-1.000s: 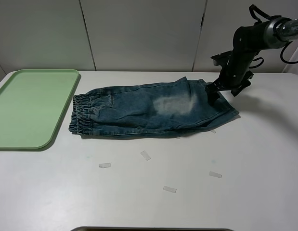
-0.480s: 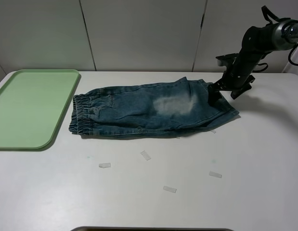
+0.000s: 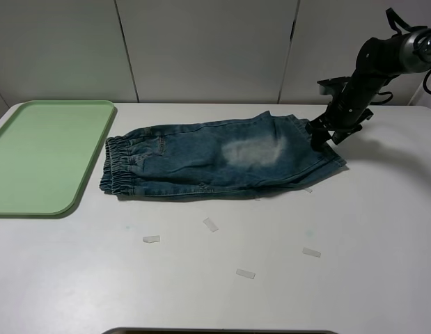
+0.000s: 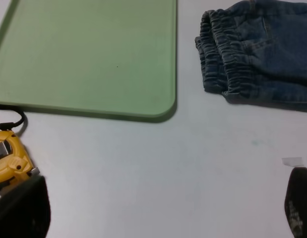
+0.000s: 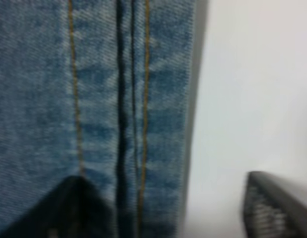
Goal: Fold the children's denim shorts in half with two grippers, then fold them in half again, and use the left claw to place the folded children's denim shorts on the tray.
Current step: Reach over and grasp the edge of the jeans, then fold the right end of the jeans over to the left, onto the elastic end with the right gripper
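**Item:** children's denim shorts [image 3: 215, 158] — lay flat on the desk [image 3: 271, 229], long axis running left to right in the high view. Elastic waistband [image 3: 118, 165] pointed toward the tray [image 3: 41, 156], just beside its rim but apart from it. Leg hems [image 3: 332, 158] pointed right.

**Right fingers** [image 5: 79, 208] stood apart astride the hem edge — one over denim, one over bare desk.

**Left fingers** [image 4: 19, 208] spread wide, holding nothing, above the desk near a tray corner.
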